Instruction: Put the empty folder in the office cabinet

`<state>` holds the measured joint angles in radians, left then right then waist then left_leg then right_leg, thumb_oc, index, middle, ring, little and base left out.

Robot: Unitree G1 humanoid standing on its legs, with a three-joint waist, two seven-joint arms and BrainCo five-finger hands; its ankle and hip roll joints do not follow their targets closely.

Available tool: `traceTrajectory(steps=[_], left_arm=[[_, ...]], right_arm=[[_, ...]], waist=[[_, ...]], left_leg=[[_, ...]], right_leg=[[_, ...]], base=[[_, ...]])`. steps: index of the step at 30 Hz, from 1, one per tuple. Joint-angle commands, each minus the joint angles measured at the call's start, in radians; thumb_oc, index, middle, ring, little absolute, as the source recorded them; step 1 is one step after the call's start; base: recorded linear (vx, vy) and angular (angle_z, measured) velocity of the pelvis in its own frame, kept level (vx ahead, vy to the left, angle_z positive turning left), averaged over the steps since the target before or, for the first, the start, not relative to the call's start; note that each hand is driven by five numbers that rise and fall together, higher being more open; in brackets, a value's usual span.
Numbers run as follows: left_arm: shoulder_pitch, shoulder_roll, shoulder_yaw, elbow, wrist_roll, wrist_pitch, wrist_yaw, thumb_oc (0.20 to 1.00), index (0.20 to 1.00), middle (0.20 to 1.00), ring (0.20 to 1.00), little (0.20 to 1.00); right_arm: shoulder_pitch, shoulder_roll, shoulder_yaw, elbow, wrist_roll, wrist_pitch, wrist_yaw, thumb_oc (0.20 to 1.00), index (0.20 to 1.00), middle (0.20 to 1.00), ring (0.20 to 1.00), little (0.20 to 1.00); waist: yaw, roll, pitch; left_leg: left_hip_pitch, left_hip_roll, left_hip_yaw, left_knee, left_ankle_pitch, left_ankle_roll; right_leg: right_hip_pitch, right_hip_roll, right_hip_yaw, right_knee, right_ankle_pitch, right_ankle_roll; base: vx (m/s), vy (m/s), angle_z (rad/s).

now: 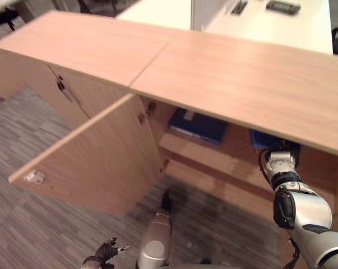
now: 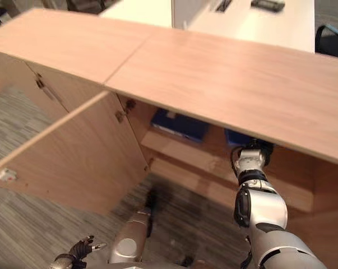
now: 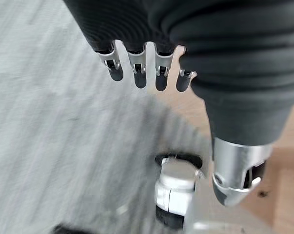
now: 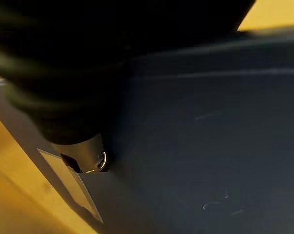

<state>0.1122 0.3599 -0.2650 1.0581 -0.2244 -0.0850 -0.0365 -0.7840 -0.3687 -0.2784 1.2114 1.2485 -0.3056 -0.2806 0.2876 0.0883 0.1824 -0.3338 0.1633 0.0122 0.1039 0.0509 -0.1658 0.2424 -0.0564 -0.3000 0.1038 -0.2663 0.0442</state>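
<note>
Right hand (image 4: pixel 83 156) is reaching under the cabinet (image 1: pixel 236 84) top onto the shelf (image 1: pixel 213 159), lying against a blue folder (image 4: pixel 205 146); grip cannot be told. Left hand (image 3: pixel 137 68) is hanging relaxed, fingers straight, over the carpet (image 1: pixel 23 224) beside the open door (image 1: pixel 96 162). Another blue folder (image 1: pixel 199 126) is lying farther left.

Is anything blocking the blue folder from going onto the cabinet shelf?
Nothing visible does. The door is swung wide open, and the right hand already reaches under the cabinet top, on the folder at the shelf. Another blue folder lies further left, out of the way.
</note>
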Motion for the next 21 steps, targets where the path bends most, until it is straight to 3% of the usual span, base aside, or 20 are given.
traceTrajectory(steps=[1,6,9,10,12,14,15,16,17,21], left_arm=[[-0.018,0.024,0.007,-0.012,0.028,-0.032,0.004,1.0,1.0,1.0,1.0,1.0],[-0.026,0.06,0.023,-0.032,0.031,-0.039,0.003,1.0,1.0,1.0,1.0,1.0],[-0.034,0.073,0.03,-0.039,0.024,-0.04,0.007,1.0,1.0,1.0,1.0,1.0],[-0.039,0.081,0.031,-0.047,0.018,-0.041,0.009,1.0,1.0,1.0,1.0,1.0],[-0.044,0.095,0.032,-0.067,0.008,-0.044,0.013,1.0,1.0,1.0,1.0,1.0],[-0.041,0.106,0.037,-0.083,0.0,-0.048,0.019,1.0,1.0,1.0,1.0,1.0],[-0.037,0.11,0.045,-0.089,-0.006,-0.049,0.019,1.0,1.0,1.0,1.0,1.0],[-0.036,0.111,0.045,-0.09,-0.007,-0.049,0.019,1.0,1.0,1.0,1.0,1.0],[-0.031,0.116,0.055,-0.093,-0.006,-0.048,0.017,1.0,1.0,1.0,1.0,1.0],[-0.025,0.117,0.059,-0.083,0.001,-0.049,0.016,1.0,1.0,1.0,1.0,1.0]], right_arm=[[0.029,-0.087,0.006,-0.073,0.014,-0.032,0.039,0.2,0.2,0.2,0.2,0.2],[0.011,-0.071,-0.009,-0.068,0.033,-0.03,0.043,0.2,0.2,0.2,0.2,0.2],[-0.002,-0.07,-0.013,-0.066,0.042,-0.032,0.046,0.2,0.2,0.2,0.2,0.2],[-0.011,-0.069,-0.012,-0.064,0.044,-0.034,0.045,0.2,0.2,0.2,0.2,0.2],[-0.038,-0.056,-0.003,-0.074,0.046,-0.034,0.048,0.2,0.2,0.2,0.2,0.2],[-0.063,-0.043,0.005,-0.076,0.044,-0.032,0.051,0.2,0.2,0.2,0.2,0.2],[-0.067,-0.041,-0.003,-0.07,0.045,-0.033,0.05,0.2,0.2,0.2,0.2,0.2],[-0.067,-0.041,-0.003,-0.07,0.045,-0.033,0.05,0.2,0.2,0.2,0.2,0.2],[-0.059,-0.048,-0.008,-0.061,0.046,-0.037,0.049,0.2,0.2,0.2,0.2,0.2],[-0.053,-0.058,-0.016,-0.059,0.049,-0.047,0.043,0.2,0.2,0.2,0.2,0.2]], waist=[[0.007,-0.046,-0.049],[0.02,-0.092,-0.075],[0.021,-0.1,-0.074],[0.019,-0.1,-0.072],[0.001,-0.085,-0.046],[-0.017,-0.049,-0.024],[-0.021,-0.028,-0.02],[-0.022,-0.028,-0.019],[-0.027,-0.024,-0.016],[-0.035,-0.014,-0.012]], left_leg=[[0.058,0.002,0.033,-0.061,0.155,-0.012],[0.044,-0.021,0.122,-0.024,0.09,0.028],[0.046,-0.027,0.14,-0.022,0.067,0.047],[0.055,-0.029,0.146,-0.028,0.054,0.057],[0.073,-0.03,0.152,-0.024,0.035,0.075],[0.1,-0.018,0.156,-0.033,0.018,0.094],[0.127,-0.015,0.162,-0.05,0.01,0.098],[0.13,-0.016,0.162,-0.054,0.01,0.098],[0.167,-0.024,0.164,-0.08,-0.006,0.088],[0.195,-0.019,0.167,-0.091,-0.021,0.071]], right_leg=[[0.083,-0.043,0.04,-0.158,0.033,0.095],[0.029,-0.125,0.036,-0.124,0.097,0.162],[-0.018,-0.142,0.04,-0.061,0.115,0.18],[-0.048,-0.146,0.036,-0.015,0.122,0.188],[-0.144,-0.167,0.029,0.116,0.198,0.214],[-0.228,-0.165,0.014,0.237,0.22,0.218],[-0.262,-0.183,-0.014,0.231,0.222,0.218],[-0.259,-0.183,-0.015,0.229,0.221,0.218],[-0.25,-0.218,-0.054,0.13,0.193,0.208],[-0.276,-0.259,-0.079,0.009,0.246,0.206]], base=[[0.12,0.144,-0.47],[0.12,0.216,-0.22],[0.07,0.162,-0.47],[0.04,0.127,-0.22],[0.02,0.169,-0.12],[0.01,0.154,-0.1],[0.06,0.091,-0.15],[0.16,0.004,-0.28],[0.12,-0.069,-0.16],[0.1,-0.064,-0.09]])
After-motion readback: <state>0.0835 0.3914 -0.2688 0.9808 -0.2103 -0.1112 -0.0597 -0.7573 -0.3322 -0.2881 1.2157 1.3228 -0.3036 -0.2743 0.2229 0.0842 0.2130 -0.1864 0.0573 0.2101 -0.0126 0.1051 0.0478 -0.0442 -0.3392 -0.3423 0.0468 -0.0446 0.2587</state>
